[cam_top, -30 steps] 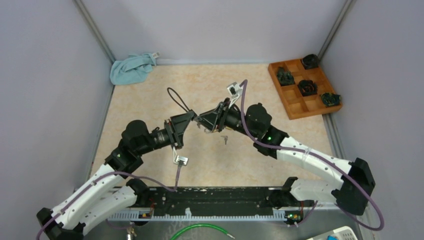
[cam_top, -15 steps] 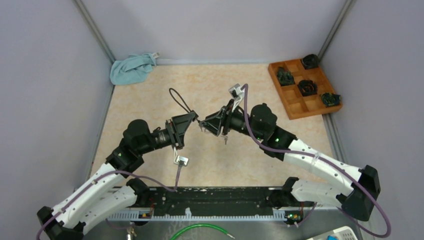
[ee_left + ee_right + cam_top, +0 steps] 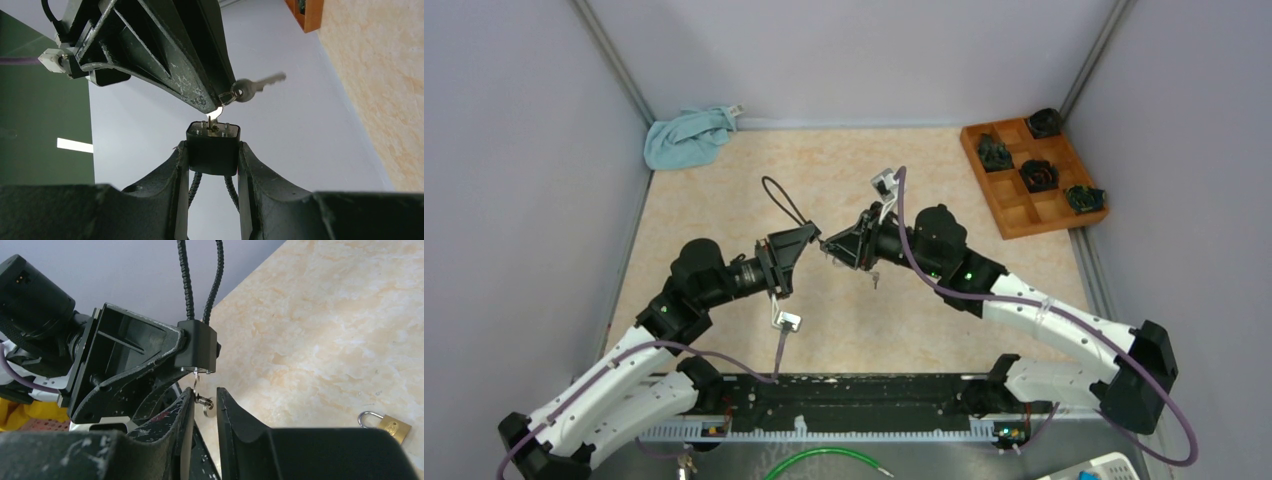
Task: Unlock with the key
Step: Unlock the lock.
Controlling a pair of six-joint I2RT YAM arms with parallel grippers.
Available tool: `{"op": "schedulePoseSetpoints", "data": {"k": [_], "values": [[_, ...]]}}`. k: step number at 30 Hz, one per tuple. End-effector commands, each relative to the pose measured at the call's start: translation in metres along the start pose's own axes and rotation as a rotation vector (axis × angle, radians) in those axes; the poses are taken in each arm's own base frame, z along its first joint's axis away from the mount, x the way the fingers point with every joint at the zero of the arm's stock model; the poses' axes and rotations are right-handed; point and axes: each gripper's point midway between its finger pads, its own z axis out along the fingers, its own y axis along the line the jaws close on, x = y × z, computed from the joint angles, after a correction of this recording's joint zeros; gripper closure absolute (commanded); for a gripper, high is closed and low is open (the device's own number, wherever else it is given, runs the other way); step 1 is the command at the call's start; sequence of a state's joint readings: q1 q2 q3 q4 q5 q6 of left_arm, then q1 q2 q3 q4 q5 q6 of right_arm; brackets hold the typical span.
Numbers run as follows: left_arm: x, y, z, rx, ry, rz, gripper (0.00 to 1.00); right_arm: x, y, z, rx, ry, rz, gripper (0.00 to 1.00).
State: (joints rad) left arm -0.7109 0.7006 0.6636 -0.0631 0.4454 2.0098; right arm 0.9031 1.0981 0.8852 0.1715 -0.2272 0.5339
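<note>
Item: black lock with a cable loop, held off the table between the two arms.
Left gripper: clamped on the lock's body from both sides, keyhole face turned toward the other arm.
Key: blade tip was in the keyhole, not fully seated.
Right gripper: closed to a narrow gap at the key's head; it was still closing and had not yet pinched it.
Spare key: hung free from the ring beside the fingertips.
Brass padlock: lay on the table below, apart from both arms.
Risk: a thin hold on the key's head could slip during the turn, so the fingers would spin and the key would not.
Risk: a push off the keyhole's line could jam the blade or twist the lock in its clamp.
Change from a second earlier: the right wrist had shifted slightly toward the lock; the left arm had not moved.
</note>
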Motion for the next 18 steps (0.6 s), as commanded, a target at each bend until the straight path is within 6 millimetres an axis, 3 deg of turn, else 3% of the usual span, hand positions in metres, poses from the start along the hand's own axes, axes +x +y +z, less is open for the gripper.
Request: {"op": "schedulePoseSetpoints", "data": {"k": [1, 8, 18], "values": [[0.0041, 0.0199, -0.0034, -0.042, 0.007, 0.036, 1.0, -0.0372, 0.0256, 0.002, -0.072, -0.102, -0.029, 0.81], [0.0033, 0.0207, -0.0035, -0.046, 0.003, 0.041, 1.0, -0.0388, 0.0277, 0.0055, -0.094, -0.132, 0.011, 1.0], [0.0048, 0.0247, -0.0051, -0.056, 0.011, 0.049, 1.0, -0.0299, 0.0221, 0.009, -0.101, -0.13, 0.103, 1.0]]}}
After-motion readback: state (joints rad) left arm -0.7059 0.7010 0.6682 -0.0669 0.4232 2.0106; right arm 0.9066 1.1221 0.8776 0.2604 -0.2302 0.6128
